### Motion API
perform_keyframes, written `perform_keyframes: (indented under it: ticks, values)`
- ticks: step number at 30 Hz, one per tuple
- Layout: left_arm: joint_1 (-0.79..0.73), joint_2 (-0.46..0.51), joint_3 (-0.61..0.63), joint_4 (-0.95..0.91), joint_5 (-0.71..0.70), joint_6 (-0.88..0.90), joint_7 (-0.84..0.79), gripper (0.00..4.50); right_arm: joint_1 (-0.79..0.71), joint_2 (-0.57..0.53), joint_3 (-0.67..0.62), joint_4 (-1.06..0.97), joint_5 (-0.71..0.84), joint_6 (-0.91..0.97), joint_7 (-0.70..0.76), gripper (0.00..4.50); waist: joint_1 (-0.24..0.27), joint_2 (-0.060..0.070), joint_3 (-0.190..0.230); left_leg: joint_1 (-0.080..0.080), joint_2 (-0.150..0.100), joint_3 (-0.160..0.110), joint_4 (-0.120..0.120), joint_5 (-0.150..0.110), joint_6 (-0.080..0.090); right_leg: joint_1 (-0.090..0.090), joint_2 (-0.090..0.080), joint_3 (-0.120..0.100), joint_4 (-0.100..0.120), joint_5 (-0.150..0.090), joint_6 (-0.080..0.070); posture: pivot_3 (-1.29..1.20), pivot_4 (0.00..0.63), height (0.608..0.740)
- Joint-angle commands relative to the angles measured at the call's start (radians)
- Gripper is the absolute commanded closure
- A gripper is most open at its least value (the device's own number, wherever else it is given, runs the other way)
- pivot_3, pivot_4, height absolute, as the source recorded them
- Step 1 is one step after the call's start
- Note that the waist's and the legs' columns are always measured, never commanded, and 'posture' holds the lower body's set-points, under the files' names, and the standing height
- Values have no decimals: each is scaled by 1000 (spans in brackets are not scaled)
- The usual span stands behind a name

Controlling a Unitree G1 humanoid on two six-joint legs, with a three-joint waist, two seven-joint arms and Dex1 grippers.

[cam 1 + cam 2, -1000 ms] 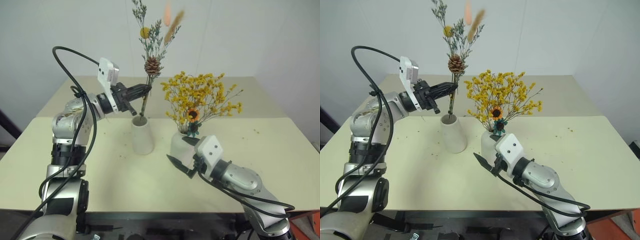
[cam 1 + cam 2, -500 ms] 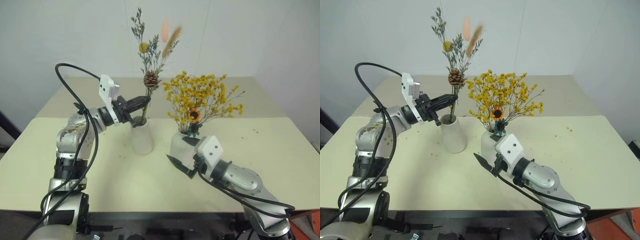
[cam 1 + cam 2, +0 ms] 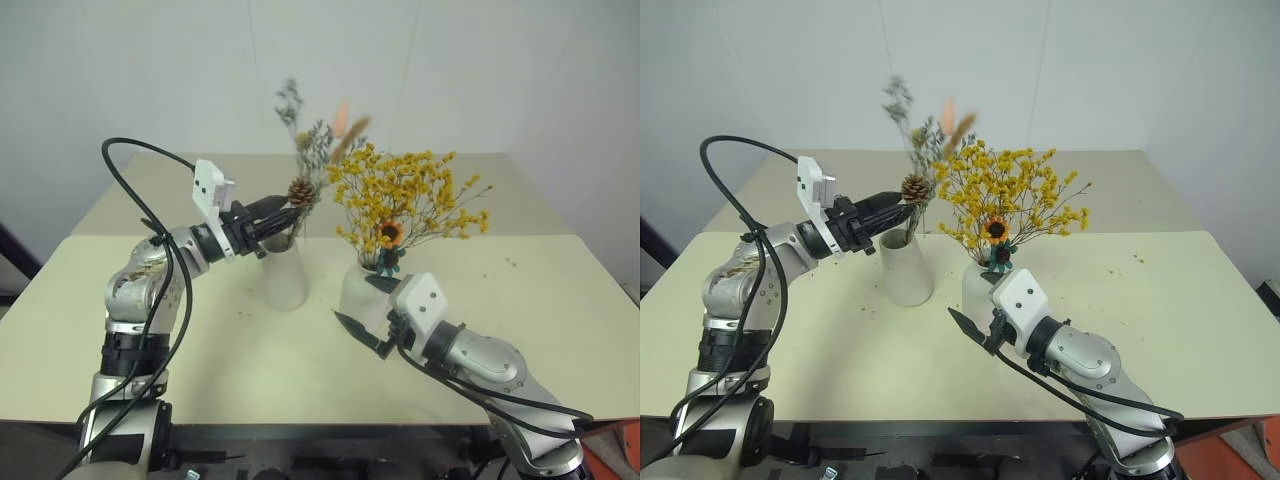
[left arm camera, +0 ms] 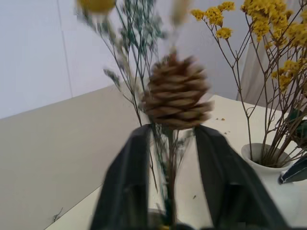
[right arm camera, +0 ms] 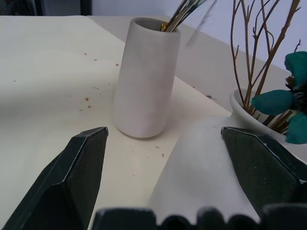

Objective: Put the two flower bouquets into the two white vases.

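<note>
White taller vase (image 3: 284,274) now holds the slim sprig bunch (image 3: 303,180); head views show it dropped deeper than a second ago, pinecone down near the left gripper (image 3: 282,208), whose fingers have parted off the stems. Both bouquets look placed, task about done. Left wrist view: fingers (image 4: 125,182) apart either side of the stems, pinecone just above. Right wrist view: right gripper (image 5: 163,175) wide, straddling the shorter vase (image 5: 211,167), unmoved; yellow spray (image 3: 408,195) sits in it.

Head pair high — wrist cameras close.
</note>
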Motion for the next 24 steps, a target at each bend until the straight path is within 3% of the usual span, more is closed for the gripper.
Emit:
perform_keyframes:
  ticks: [1,5,19,24]
  values:
    - [6,33,44,-76,-42,35,19,1364,-1,-4,-28,-34,2,5,-8,0,0,0,0,0,0,0,0,0,0,0,0,0,0,0,0,0,150,740]
    - [22,55,55,-117,-62,66,28,65,0,-6,-31,-32,4,4,-6,0,0,0,0,0,0,0,0,0,0,0,0,0,0,0,0,0,150,740]
    - [140,206,116,-164,-122,82,-49,23,2,-13,-39,-27,13,0,4,0,-1,0,0,0,0,0,0,0,0,0,0,0,0,0,0,0,150,740]
    - [195,273,109,-136,-97,-36,-204,23,10,-26,-53,-31,20,3,14,0,-1,0,0,1,0,0,0,0,0,0,0,0,0,0,0,0,150,740]
